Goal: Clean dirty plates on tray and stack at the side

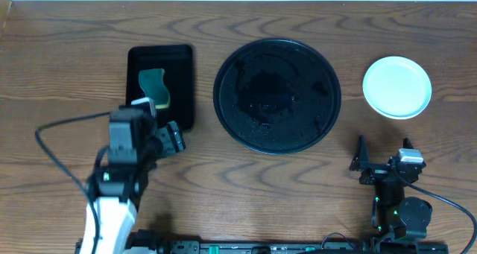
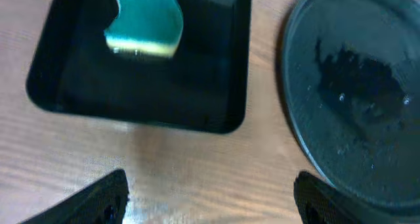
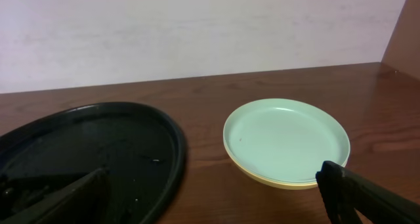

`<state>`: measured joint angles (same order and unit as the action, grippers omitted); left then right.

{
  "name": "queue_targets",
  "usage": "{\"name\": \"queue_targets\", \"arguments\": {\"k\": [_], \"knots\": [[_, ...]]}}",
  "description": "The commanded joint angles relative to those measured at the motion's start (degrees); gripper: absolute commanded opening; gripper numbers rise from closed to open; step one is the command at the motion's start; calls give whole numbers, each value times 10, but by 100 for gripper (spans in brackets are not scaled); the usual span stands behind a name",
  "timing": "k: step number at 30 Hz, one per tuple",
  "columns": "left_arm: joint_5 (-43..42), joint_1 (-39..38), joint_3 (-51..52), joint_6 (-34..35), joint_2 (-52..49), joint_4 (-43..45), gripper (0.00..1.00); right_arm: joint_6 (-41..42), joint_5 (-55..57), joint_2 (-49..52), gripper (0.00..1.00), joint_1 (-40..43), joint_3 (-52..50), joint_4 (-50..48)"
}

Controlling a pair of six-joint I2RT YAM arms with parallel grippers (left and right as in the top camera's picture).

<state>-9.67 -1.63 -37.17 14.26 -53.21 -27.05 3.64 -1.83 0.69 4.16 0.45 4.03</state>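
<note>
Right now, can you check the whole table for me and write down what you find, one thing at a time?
Surface: wood table, no spills seen.
Job's things: round tray holds no plates and looks wet; plates are stacked to its right, mint on top, a yellow rim beneath.
Clutter: sponge lying in the small tray.
Grippers: left gripper open, by the small tray; right gripper open, near the plates; both hold nothing.
Cables: black cable loops by the left arm; second cable by the right arm.
Surroundings: pale wall behind the table.
</note>
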Motion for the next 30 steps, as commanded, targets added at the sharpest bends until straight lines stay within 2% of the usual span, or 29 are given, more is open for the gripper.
{"name": "queue_targets", "arguments": {"k": [1, 7, 13, 23, 30], "knots": [[9, -1, 64, -10, 66, 58, 81, -5, 3, -4, 99, 8, -1, 2], [9, -1, 189, -10, 191, 193, 82, -5, 3, -4, 99, 8, -1, 2], [9, -1, 272, -48, 292, 266, 82, -5, 3, -4, 99, 8, -1, 2], [10, -1, 328, -122, 435, 278, 82, -5, 3, -4, 99, 8, -1, 2], [45, 0, 333, -126, 486, 280, 82, -5, 3, -4, 99, 8, -1, 2]]}}
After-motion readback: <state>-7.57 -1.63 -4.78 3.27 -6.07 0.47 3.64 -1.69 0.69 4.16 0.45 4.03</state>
